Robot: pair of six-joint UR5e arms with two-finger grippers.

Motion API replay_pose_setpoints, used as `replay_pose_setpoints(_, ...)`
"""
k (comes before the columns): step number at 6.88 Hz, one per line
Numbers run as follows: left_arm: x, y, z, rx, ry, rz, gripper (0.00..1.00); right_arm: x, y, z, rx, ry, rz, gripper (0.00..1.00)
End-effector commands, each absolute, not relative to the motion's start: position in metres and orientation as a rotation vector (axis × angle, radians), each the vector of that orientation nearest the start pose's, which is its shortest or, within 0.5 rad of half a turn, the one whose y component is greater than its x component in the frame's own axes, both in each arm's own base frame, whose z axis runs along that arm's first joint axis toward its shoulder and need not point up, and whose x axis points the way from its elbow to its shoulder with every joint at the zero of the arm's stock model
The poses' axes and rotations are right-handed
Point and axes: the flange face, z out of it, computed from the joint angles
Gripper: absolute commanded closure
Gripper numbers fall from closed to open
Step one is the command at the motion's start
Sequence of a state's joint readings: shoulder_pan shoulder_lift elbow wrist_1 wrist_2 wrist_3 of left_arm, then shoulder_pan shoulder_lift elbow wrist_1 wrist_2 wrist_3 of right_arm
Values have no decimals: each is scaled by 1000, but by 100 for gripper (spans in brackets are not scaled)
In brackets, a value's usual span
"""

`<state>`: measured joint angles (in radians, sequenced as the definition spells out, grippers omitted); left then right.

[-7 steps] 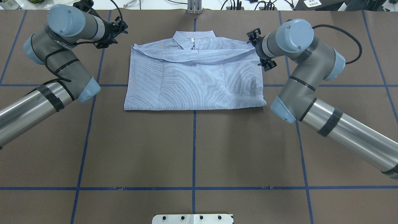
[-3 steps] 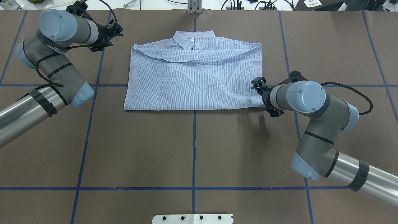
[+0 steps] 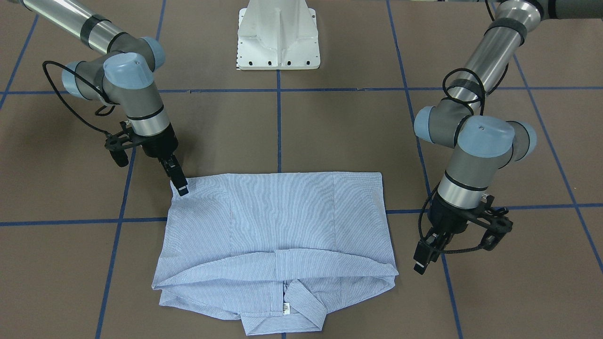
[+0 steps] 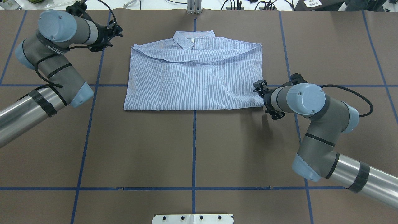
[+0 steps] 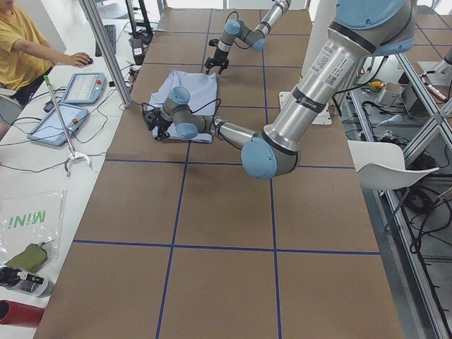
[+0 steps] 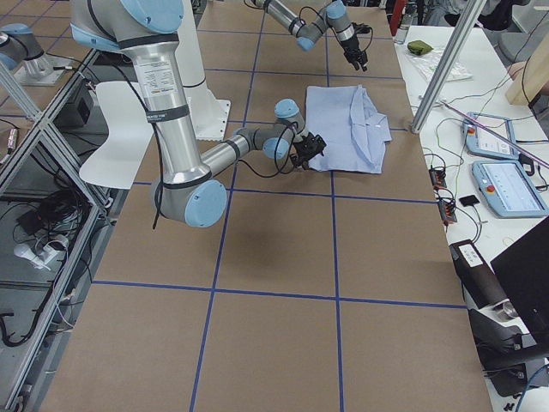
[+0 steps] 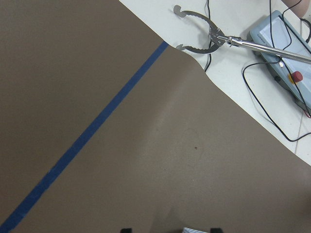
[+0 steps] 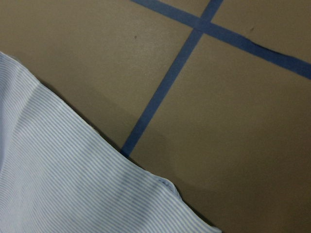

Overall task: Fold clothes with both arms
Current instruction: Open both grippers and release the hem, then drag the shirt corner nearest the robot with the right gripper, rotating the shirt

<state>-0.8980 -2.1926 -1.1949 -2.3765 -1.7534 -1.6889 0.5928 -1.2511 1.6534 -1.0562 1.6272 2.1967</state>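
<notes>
The light blue striped shirt lies folded flat on the brown table, collar on the side away from the robot. My right gripper points down at the shirt's near right corner, which lies flat. No finger shows in the right wrist view, and I read the gripper as open. My left gripper hangs over bare table beside the shirt's far left corner, apart from the cloth. The left wrist view shows its two fingertips spread, so it is open and empty.
The white pedestal base stands at the robot's edge. Blue tape lines cross the brown mat. Past the far edge lie a metal grabber tool, a control pendant and cables. A person sits at the side table.
My right arm swung from the shirt's far right corner by the collar to its near right corner. My left arm drew a little farther left, away from the shirt.
</notes>
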Motion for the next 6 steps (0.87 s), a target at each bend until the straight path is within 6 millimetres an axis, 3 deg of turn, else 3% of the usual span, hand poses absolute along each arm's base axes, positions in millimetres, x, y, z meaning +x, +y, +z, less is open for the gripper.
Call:
replay_pose_setpoints(1,385,-667,379,251,1061,-822,39,-461,-462,400,-68,-953,1106,15)
replay_pose_setpoints(3,385,-667,379,251,1061,-822,39,-459,-462,395,-74,-962,1104,100)
replay_pose_setpoints(4,384,-667,379,251,1061,-824,39,-457,-461,394,-76,-972,1100,100)
replay_pose_setpoints(6,384,-666,380,250,1061,-823,39,-435,-445,382,-92,-1006,1090,100)
